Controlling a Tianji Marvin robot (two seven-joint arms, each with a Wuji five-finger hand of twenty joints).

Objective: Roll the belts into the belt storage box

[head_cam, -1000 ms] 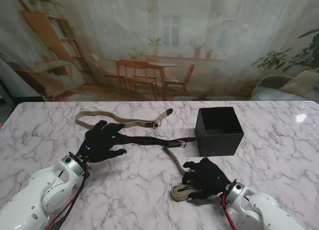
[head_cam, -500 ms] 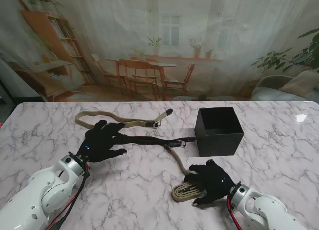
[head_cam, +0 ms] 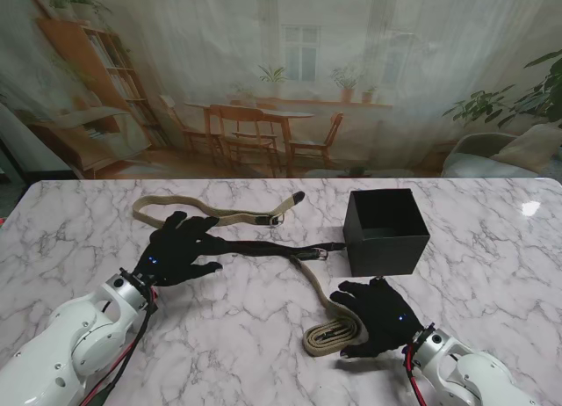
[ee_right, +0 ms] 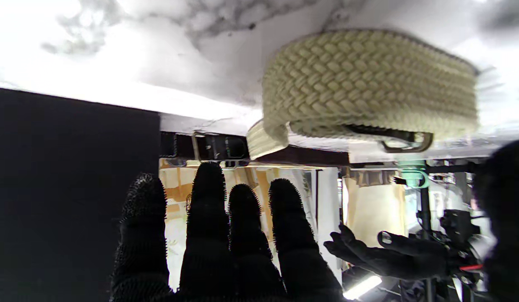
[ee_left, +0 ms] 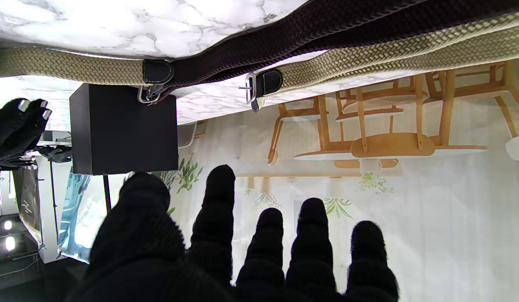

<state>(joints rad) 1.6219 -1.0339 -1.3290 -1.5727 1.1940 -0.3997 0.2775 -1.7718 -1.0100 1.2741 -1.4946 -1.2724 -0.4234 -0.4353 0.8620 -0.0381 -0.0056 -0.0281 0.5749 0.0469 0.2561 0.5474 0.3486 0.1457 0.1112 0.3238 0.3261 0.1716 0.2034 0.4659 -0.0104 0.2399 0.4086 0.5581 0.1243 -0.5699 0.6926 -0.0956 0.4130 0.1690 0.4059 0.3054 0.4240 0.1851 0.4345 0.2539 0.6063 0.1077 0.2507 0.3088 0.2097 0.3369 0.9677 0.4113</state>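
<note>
A: Is any writing to read on the belts or the box (head_cam: 386,232)?

B: No, none I can make out.

A: And the hands?

B: The right hand (head_cam: 379,316), low right of centre, lies flat with fingers spread, holding nothing, beside the folded tan belt (head_cam: 332,333). The left hand (head_cam: 180,248), at middle left, is held open above the black belt (head_cam: 263,247). The box stands on the counter (head_cam: 492,248), right of centre.

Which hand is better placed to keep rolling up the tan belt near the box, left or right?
Right, probably. The right hand sits open right beside the partly rolled tan belt, just in front of the black box. The left hand hovers across the table above the black belt.
</note>
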